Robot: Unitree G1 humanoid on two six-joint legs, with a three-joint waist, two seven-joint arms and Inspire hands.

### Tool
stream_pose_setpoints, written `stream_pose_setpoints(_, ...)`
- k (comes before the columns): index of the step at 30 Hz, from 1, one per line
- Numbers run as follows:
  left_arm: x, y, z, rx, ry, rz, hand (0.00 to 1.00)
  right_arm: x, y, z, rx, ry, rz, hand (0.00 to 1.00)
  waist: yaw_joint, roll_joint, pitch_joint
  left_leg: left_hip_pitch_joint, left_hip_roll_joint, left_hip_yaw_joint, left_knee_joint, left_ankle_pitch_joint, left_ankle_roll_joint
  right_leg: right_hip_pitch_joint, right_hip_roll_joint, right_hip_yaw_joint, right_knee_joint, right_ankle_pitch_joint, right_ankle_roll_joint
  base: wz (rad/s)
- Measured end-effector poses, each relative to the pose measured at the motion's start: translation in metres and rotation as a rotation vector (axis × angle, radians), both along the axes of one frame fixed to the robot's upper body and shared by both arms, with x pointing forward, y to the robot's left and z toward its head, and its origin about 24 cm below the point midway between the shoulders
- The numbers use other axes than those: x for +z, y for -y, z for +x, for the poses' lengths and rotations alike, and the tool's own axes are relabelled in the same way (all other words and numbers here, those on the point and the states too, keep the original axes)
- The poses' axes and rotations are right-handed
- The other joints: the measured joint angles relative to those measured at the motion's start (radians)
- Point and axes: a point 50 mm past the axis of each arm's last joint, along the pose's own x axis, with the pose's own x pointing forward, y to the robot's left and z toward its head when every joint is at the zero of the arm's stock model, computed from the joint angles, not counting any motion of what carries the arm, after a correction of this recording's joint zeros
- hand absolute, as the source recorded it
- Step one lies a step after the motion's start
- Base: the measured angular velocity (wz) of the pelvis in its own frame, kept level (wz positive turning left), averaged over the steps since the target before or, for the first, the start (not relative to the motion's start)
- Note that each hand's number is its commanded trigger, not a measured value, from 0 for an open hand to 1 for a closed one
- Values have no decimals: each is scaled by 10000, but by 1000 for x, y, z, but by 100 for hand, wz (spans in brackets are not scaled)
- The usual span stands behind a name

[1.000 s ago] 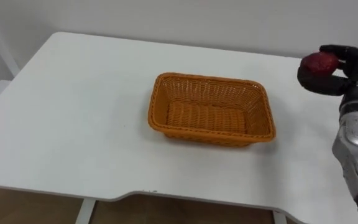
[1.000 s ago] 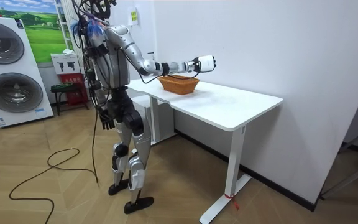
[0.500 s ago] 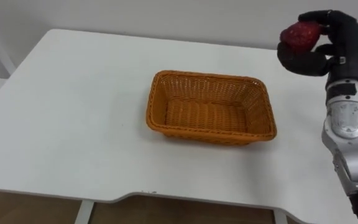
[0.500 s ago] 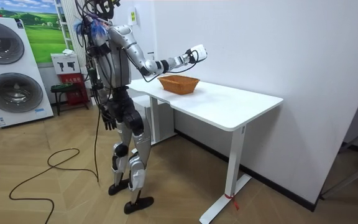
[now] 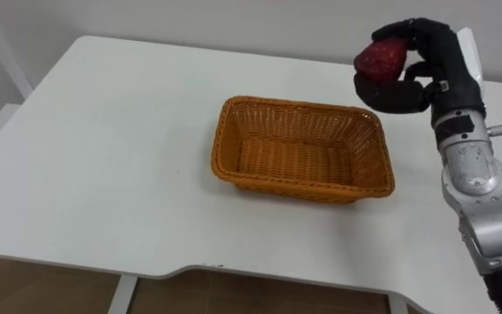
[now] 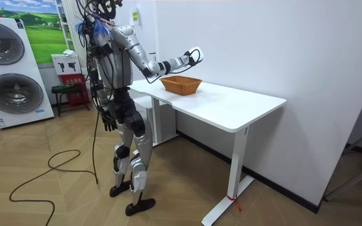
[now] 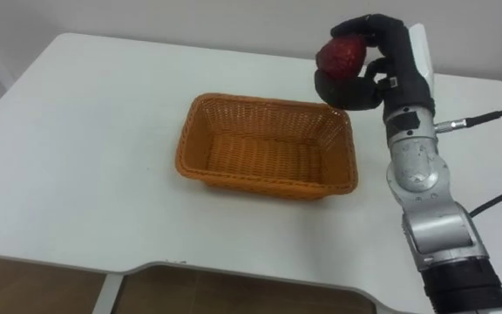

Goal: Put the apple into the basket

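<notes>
Holding item: right hand (image 5: 432, 63), raised above the table (image 5: 103, 131), fingers and thumb clasped round the apple (image 5: 382, 57).

Apple: dark red, held in the air clear of all surfaces. In the eye views it sits above the far right corner of the basket (image 5: 303, 187), not touching the rim.

Basket: orange wicker, rectangular, nothing in it, resting near the middle of the white table, nearer the right edge than the left.

Right eye view adds: a dark cable running from the right forearm off the view's right side.

Room view adds: the robot standing upright at the table's end on the room view's left, right arm stretched over the basket. Left hand (image 6: 108, 120) hanging by the hip, its state not discernible. Two washing machines (image 6: 10, 69) against the wall behind the robot.
</notes>
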Motion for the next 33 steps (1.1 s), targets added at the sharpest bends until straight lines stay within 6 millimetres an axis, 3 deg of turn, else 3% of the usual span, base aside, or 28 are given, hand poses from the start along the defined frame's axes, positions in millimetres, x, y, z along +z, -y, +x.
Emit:
stream_pose_setpoints(1, 0, 0, 0, -3, 10, 5, 0, -1, -2, 0, 98, -34, -138, 0, 19, -1, -1, 1, 0, 4, 0, 0, 0, -1, -1, 2, -6, 0, 0, 0)
stream_pose_setpoints(13, 1, -2, 7, -55, 190, 86, 0, -7, -14, -1, 515, -247, -656, 0, 179, -48, -32, 104, 5, 3, 5, 1, 0, 49, -1, -13, -20, 0, 0, 0)
stream_pose_setpoints(18, 0, 0, 7, -282, 107, 53, 0, -23, -20, -11, 766, -704, -1400, 0, 208, -115, -57, 80, 4, 11, 60, 1, 0, 91, -6, -25, -9, 2, -3, 0)
stream_pose_setpoints(23, 0, 1, 9, -430, 118, 22, 0, -30, -32, -22, 1243, -868, -1326, 0, 183, -126, -47, 66, 8, 11, 54, 0, 0, 79, -5, -45, 14, 5, -7, 0)
stream_pose_setpoints(33, -1, 4, 11, -825, 187, -57, 0, -31, -34, -27, 1366, -782, -1431, 0, 118, -131, 19, 76, 6, 25, 9, 0, 1, 70, -5, -9, 1, 5, -9, 0)
